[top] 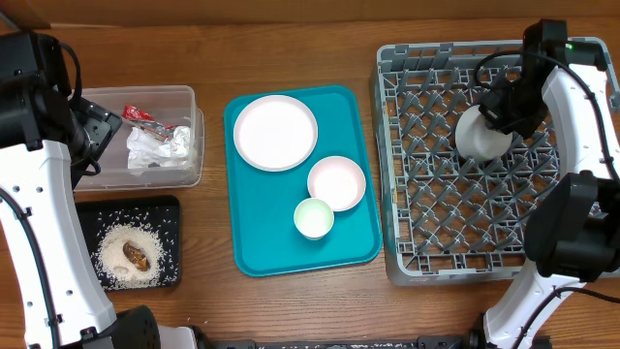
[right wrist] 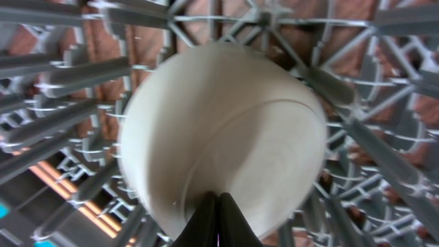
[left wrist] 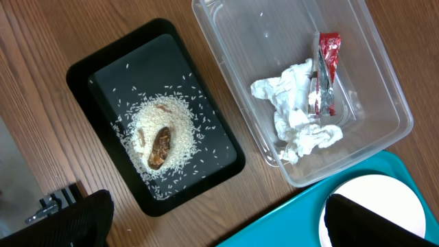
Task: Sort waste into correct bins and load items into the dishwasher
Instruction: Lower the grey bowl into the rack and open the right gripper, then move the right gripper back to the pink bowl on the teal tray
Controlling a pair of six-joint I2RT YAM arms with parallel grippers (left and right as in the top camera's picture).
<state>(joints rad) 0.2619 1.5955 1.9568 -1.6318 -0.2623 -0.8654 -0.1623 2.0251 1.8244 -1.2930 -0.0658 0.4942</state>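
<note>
Grey-white bowl (right wrist: 219,130): round, smooth, matt-glazed, with faint concentric lines on its curved side. It lies tilted among the pegs, directly ahead of the right hand (right wrist: 218,216) and filling the middle of the right wrist view. That hand's two dark fingers are pressed together with only a hairline between them, their tips at the bowl's near edge. Whether a rim is pinched there cannot be told. Dish rack (top: 436,233): square, grey plastic, with open lattice walls and a grid of upright pegs. It surrounds the right hand on every side. Left hand (left wrist: 219,223): spread to its widest and holding nothing, with one dark finger at each lower corner of the left wrist view. Black tray (left wrist: 103,75): shallow and rectangular, ahead of the left hand's one finger. It carries a mound of white rice (left wrist: 175,130), with stray grains around it and a brown lump (left wrist: 160,146) on top. Clear tub (left wrist: 384,89): rounded corners, ahead of the other finger and just beside the black tray. It holds a crumpled white napkin (left wrist: 291,113) and a shiny red wrapper (left wrist: 328,58). Teal tray (top: 262,213): flat, between the two hands. It bears a white plate (top: 275,133), a pale pink bowl (top: 336,182) and a small cup (top: 314,217). Everything rests on a wood-grain table (top: 291,58).
</note>
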